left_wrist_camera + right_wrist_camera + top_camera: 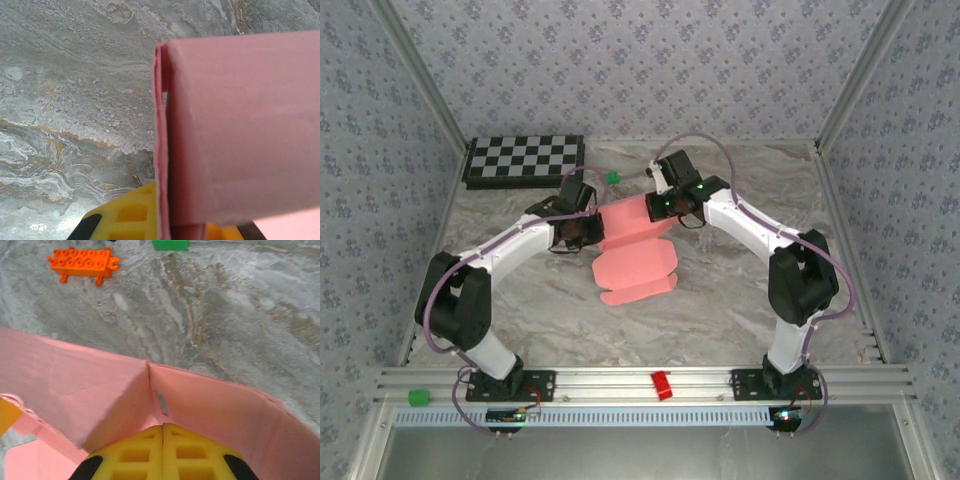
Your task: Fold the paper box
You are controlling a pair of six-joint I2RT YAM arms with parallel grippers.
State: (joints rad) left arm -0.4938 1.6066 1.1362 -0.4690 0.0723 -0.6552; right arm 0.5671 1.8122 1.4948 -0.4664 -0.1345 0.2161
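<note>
The left hand (170, 227) is closed on the paper box (240, 125): a doubled side wall is pinched between its yellow pads (127, 217). The right hand (162, 440) is pressed together, its pads meeting along a seam, and a folded corner of pink card stands just beyond the tips; whether any card is caught there cannot be told. In the top view the box is seen on the marbled worktop (740, 300), its far end raised between the two hands and its long axis running from them toward the arm bases. The unfolded near flaps lie about equally near to both arms. An orange brick (82, 262) and a green block (170, 244) are shown beyond the box by the right wrist view, while the doubled wall edge is shown closely by the left.
</note>
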